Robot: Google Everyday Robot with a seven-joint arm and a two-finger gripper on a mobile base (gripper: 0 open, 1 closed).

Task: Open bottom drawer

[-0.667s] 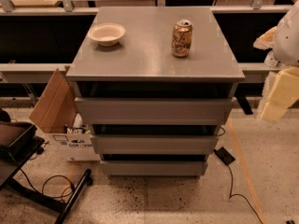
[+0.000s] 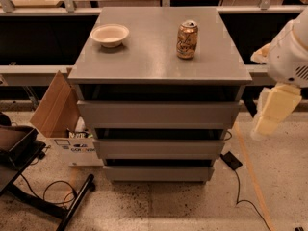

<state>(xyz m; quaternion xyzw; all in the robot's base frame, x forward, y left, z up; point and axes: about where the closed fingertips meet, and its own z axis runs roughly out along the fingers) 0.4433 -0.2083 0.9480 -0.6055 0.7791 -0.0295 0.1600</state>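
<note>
The grey cabinet point(image 2: 159, 61) stands in the middle of the camera view with three drawers. The bottom drawer point(image 2: 158, 173) is the lowest and smallest-looking one, with a plain flat handleless grey front just above the floor and a dark gap above it. It looks pushed in, like the two larger drawer fronts point(image 2: 159, 113) above it. My gripper point(image 2: 272, 110), cream-coloured under a white arm, hangs to the right of the cabinet at about the height of the top drawer, apart from it and well above the bottom drawer.
On the cabinet top stand a white bowl point(image 2: 110, 34) and a drink can point(image 2: 186, 39). A cardboard box point(image 2: 55, 105) leans at the cabinet's left. A black stand point(image 2: 19, 153) and cables lie on the floor at left. A black cable and plug point(image 2: 232, 160) lie at right.
My gripper has moved a little left and down, closer to the cabinet's right side. The drawers, bowl and can have not moved.
</note>
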